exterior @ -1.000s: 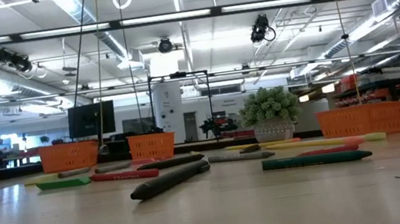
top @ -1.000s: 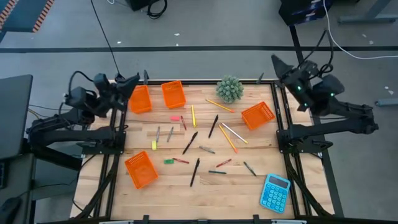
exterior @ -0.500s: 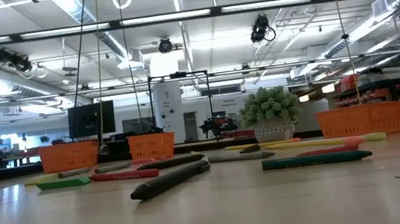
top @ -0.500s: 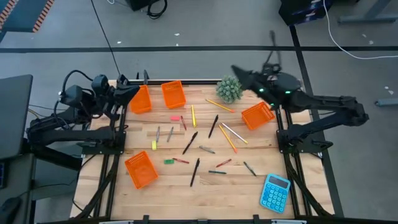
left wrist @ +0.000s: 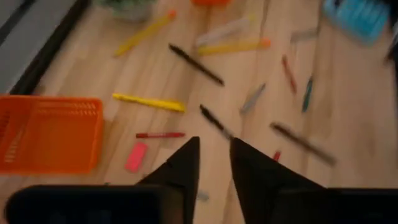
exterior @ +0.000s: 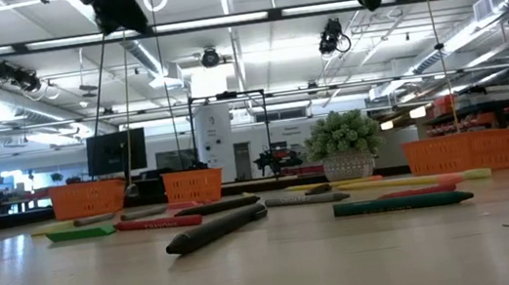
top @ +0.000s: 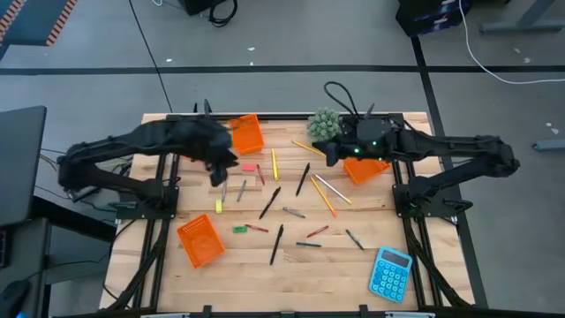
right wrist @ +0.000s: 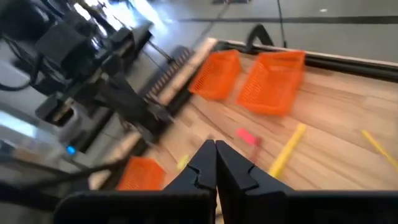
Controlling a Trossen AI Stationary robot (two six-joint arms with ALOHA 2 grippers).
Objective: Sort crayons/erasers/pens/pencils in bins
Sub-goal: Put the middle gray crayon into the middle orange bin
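Left tool (left wrist: pixel 214 163) over desk (top: pixel 335 269) near far-left corner, above pink eraser (top: pixel 248 167), fingers narrowly parted, holding nothing. Right tool (right wrist: pixel 215 163) over far edge beside plant (top: pixel 325 125), fingers pressed together, empty. Pens (top: pixel 270 201), pencils (top: pixel 323 196), crayons (top: pixel 257 228) scattered mid-desk. Bins (top: pixel 246 133) at far edge, right side, near-left corner.

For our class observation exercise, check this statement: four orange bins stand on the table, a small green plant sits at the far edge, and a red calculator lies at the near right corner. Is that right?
Not quite. The calculator is blue, not red, as the high view shows. The rest stands: four orange bins on the table, and the green plant at the far edge.
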